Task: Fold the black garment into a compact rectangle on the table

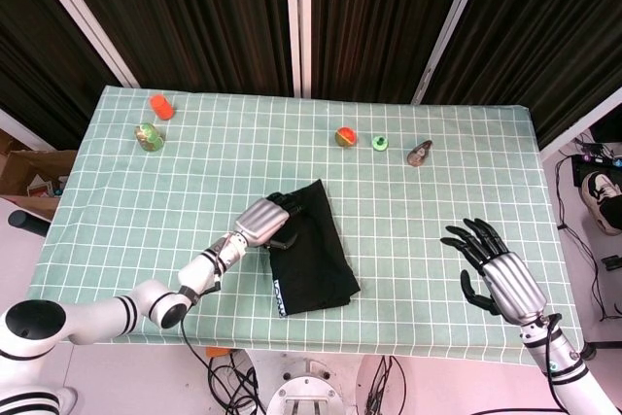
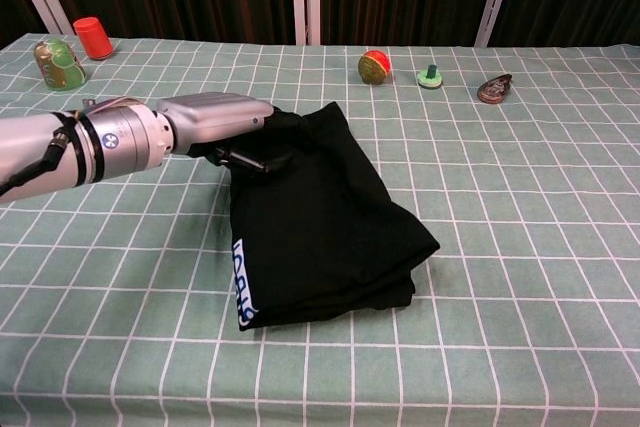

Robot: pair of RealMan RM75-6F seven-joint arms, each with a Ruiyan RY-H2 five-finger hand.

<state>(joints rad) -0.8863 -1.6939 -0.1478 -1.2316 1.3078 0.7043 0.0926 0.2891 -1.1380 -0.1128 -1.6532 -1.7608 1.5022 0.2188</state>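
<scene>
Spread wide under everything: the counter [image 1: 457, 172], draped in a green checked cloth with white grid lines. Lying near its front middle: the black garment [image 2: 320, 222], folded to a long rough rectangle, a white-printed label on the near left edge, the far left corner bunched up. Reaching in from the left: the left hand [image 2: 215, 122], silver-backed, its dark fingers [image 2: 262, 143] curled into the bunched far corner of the garment and gripping the fabric there. Hovering over the counter's right front corner, well apart from the garment, seen in the head view only: the right hand [image 1: 498, 274], fingers [image 1: 469, 236] fanned wide, holding nothing. Scattered along the far side: a green patterned object [image 2: 58, 60] beside a red cup [image 2: 96, 37] at the left, then a red-and-yellow ball [image 2: 374, 66], a small green piece [image 2: 431, 77] and a brown object [image 2: 494, 88] toward the right.
</scene>
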